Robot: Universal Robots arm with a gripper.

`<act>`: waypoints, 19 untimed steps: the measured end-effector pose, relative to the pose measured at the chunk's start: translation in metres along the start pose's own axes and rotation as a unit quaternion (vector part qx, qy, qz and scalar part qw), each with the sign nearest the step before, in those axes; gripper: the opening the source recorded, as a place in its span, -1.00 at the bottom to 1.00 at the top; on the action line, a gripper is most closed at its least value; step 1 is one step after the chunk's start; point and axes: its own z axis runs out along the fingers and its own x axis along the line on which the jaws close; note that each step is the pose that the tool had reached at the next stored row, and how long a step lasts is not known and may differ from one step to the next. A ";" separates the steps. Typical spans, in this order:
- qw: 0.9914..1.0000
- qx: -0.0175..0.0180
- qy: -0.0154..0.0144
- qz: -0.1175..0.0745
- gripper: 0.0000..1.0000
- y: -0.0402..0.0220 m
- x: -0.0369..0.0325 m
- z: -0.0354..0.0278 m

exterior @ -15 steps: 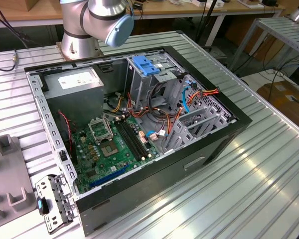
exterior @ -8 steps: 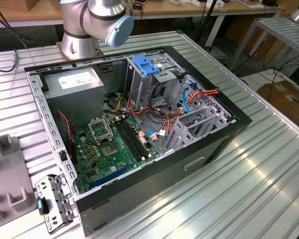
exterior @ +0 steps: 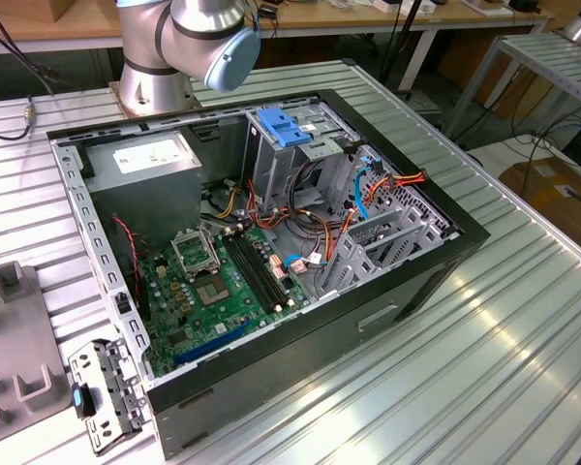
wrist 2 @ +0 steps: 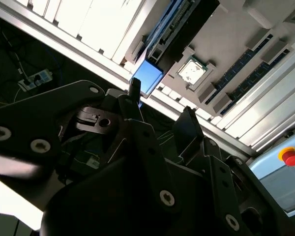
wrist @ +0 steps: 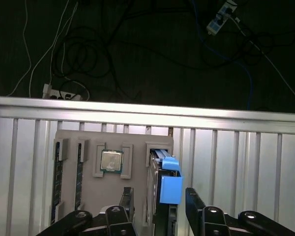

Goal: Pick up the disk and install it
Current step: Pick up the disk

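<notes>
The disk (wrist: 170, 189) stands on edge in a slot of a grey parts holder (wrist: 137, 137) near the table's edge, its blue side rail facing up. In the second wrist view the same blue rail of the disk (wrist 2: 148, 77) shows just beyond the fingertips. My gripper (wrist: 160, 205) hangs right above it, open, one black finger (wrist: 127, 202) on each side of the disk with a gap between finger and metal. The gripper (wrist 2: 160, 110) holds nothing.
The open computer case (exterior: 271, 242) lies on the ribbed aluminium table (exterior: 484, 368), with a drive cage under a blue latch piece (exterior: 285, 127) and a power-supply box (exterior: 140, 160). The holder also carries a processor (wrist: 111, 161) and memory sticks (wrist: 56, 182). Beyond the table edge is dark floor with cables.
</notes>
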 end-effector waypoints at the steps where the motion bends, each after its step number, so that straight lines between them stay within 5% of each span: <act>1: 1.000 0.000 0.000 0.000 0.08 0.0000 0.0000 0.0000; 9: 1.000 0.000 0.000 0.000 0.08 0.0000 0.0000 0.0000; 13: 1.000 0.009 0.000 0.004 0.08 -0.0002 -0.0001 0.0042; 15: 0.999 0.008 0.000 0.031 0.08 -0.0003 -0.0003 0.0083; 19: 0.999 0.008 -0.001 0.042 0.08 -0.0006 -0.0037 0.0135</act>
